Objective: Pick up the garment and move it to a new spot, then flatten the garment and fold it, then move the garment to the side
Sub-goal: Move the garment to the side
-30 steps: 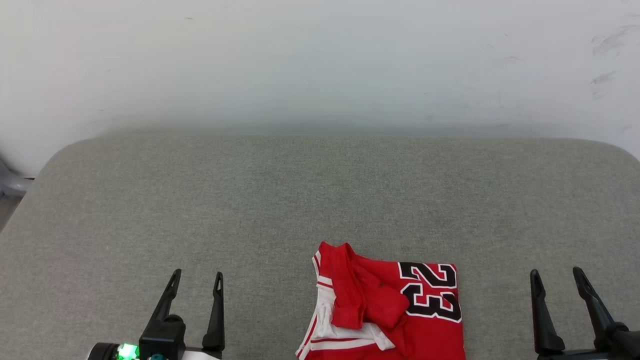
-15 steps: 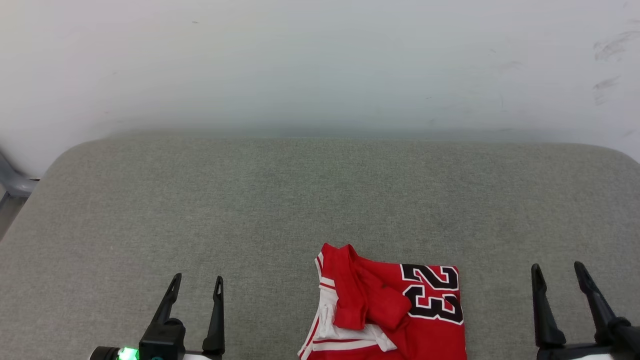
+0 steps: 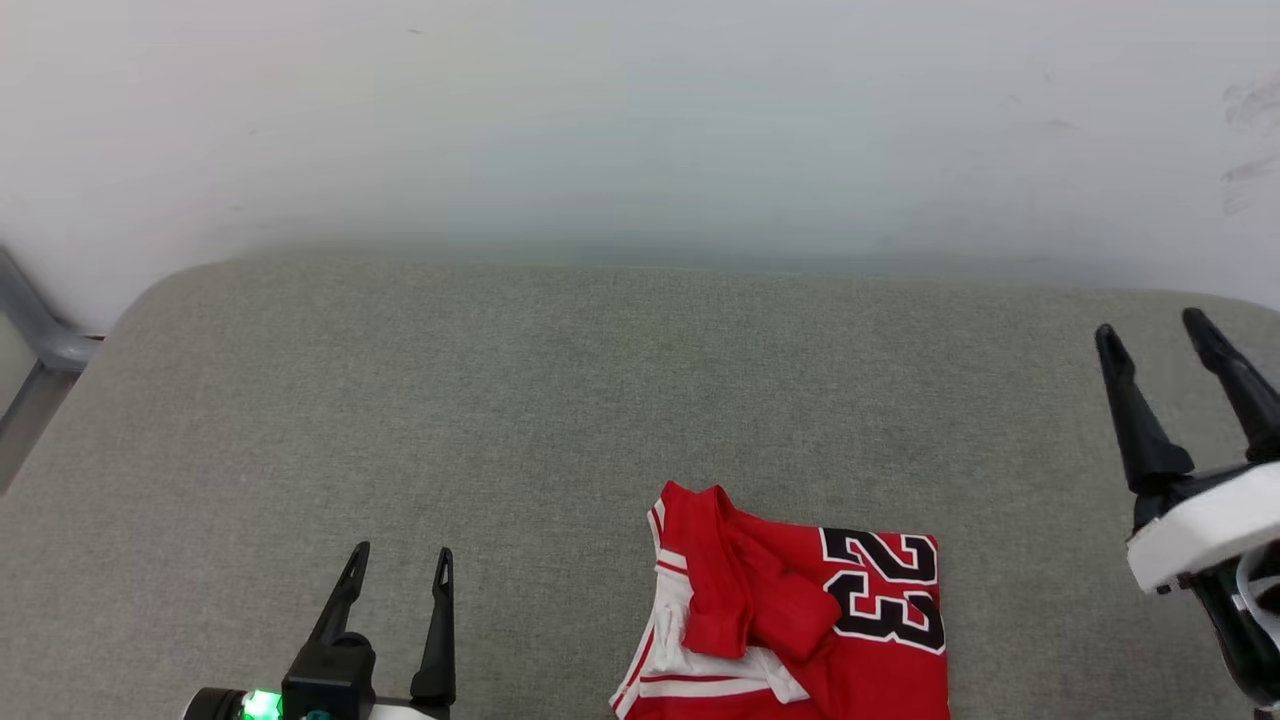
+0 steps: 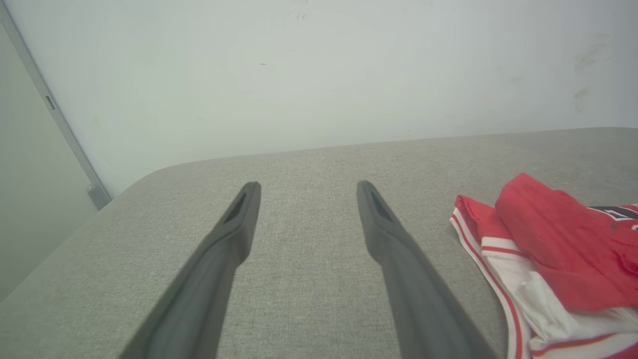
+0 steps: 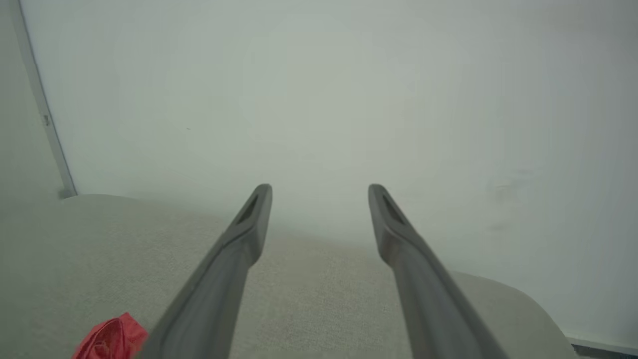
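The garment (image 3: 790, 620), a soft, light, limp jersey, lies bunched at 6 o'clock on the grey cushion (image 3: 500, 400). I would pinch its striped edge. Its red peak points to 12, and its long axis seems to run 12 to 6, cut off below. My left gripper (image 3: 403, 550) and right gripper (image 3: 1150, 328) are both spread and empty.

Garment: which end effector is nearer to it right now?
Left. The left end effector sits low, just left of the garment; the right end effector hangs higher, farther off to its right.
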